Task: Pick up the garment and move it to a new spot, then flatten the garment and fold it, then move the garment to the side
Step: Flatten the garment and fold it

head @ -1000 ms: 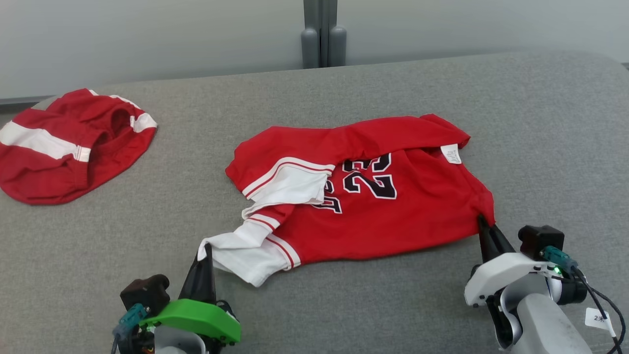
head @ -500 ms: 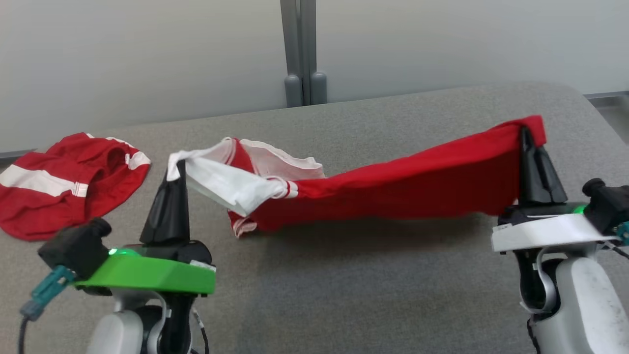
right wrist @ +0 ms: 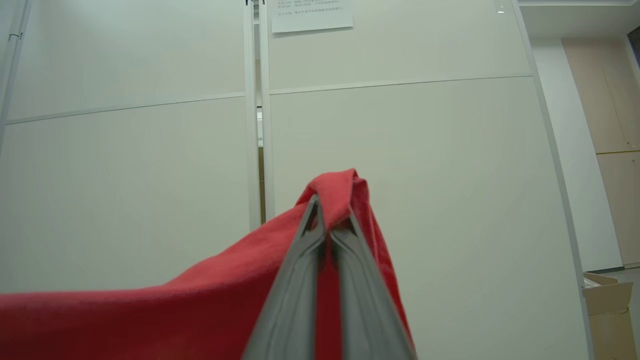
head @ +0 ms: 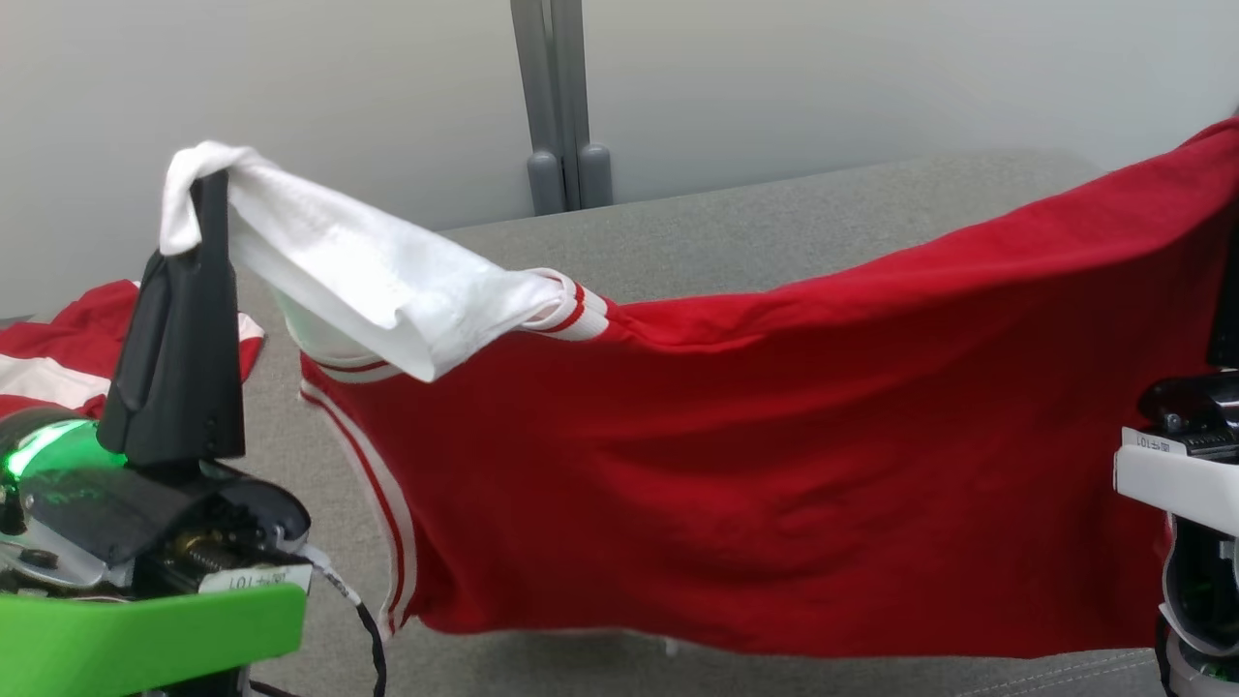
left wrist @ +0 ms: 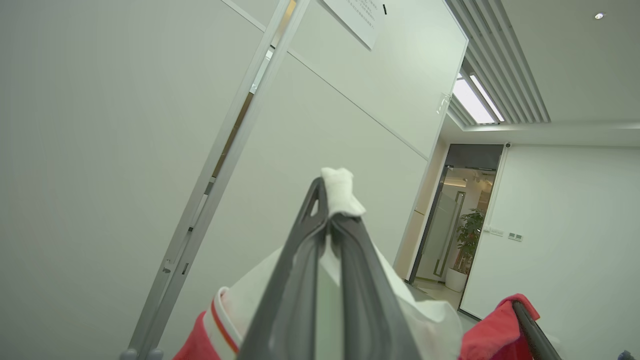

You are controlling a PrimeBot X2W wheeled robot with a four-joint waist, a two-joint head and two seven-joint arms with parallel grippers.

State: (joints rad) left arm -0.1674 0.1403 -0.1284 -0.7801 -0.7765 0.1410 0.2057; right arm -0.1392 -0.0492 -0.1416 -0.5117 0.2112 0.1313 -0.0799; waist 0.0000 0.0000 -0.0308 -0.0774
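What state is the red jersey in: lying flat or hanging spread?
Hanging spread: the jersey is stretched between the left tool and the right tool, each shut on one end.

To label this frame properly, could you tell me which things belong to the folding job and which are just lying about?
In the job: red jersey, left gripper, right gripper (both gripping it).
Lying about: second red-and-white garment, cardboard box, potted plant.

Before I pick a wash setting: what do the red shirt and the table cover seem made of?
The red shirt looks like thin, matte knit fabric, maybe polyester: it sags and ripples. The table cover: grey felt or woven cloth, speckled, fuzzy, no shine.
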